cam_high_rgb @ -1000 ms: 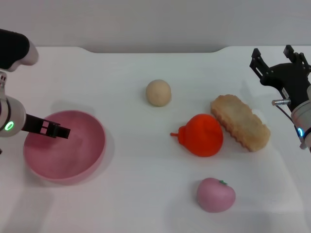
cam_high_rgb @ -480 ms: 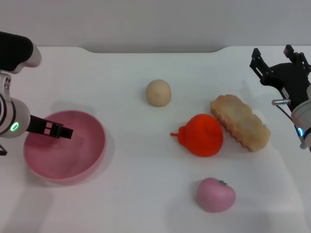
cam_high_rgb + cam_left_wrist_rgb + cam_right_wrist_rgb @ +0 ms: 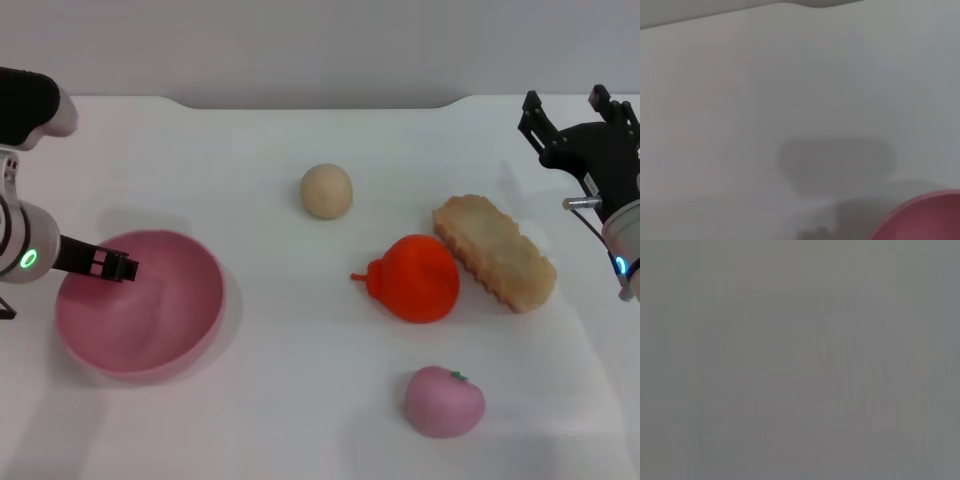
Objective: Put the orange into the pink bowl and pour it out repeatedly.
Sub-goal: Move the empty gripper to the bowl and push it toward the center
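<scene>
Orange [image 3: 417, 277] on table, outside empty pink bowl [image 3: 140, 305] below left gripper [image 3: 113, 266]; right gripper [image 3: 572, 102] spread, idle.

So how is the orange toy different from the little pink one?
The orange is bright orange-red and bigger; the pink toy fruit is pale pink and smaller. The orange has a pointed nub at its side; the pink one has a tiny green-and-red tip. Both lie on the white table.

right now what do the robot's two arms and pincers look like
Left arm: white rounded casing, glowing green ring light, black upper segment, slim black pincer. Right arm: white casing, small blue-green light, silver pin, black angular bracket-like pincer.
</scene>
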`<state>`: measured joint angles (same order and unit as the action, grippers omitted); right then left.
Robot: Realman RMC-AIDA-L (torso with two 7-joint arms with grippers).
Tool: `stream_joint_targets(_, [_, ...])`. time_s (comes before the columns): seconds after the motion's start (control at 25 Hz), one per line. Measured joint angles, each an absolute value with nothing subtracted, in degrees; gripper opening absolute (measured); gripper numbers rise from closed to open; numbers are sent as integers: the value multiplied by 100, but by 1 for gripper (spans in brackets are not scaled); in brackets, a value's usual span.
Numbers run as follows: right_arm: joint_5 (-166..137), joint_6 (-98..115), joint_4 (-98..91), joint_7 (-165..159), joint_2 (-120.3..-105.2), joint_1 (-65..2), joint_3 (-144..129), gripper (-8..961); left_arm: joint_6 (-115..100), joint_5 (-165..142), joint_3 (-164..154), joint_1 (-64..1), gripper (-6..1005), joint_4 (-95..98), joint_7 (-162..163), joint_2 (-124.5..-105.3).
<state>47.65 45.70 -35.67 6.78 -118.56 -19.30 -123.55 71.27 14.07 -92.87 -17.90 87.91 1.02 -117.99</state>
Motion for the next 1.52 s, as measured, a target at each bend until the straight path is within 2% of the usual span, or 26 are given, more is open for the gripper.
stream_joint_targets(0.4, [4749, 4565, -3594, 685, -11856, -1933, -12355, 731, 7153, 1426, -9327, -1802, 376, 8752, 73, -11795])
stream_joint_targets(0.52, [4747, 4564, -3601, 686, -11856, -1923, -12355, 729, 7158, 1430, -9333, -1801, 170, 8741, 70, -11794])
stream_joint_targets(0.96, [4745, 4561, -3603, 686, -11856, -1912, -12355, 720, 7170, 1434, -9328, -1819, 74, 8686, 66, -11793])
stream_joint_targets(1.52, [4746, 4561, -3588, 686, -11857, -1931, -12362, 709, 7207, 1496, -9298, -1910, 71, 8991, 56, -11793])
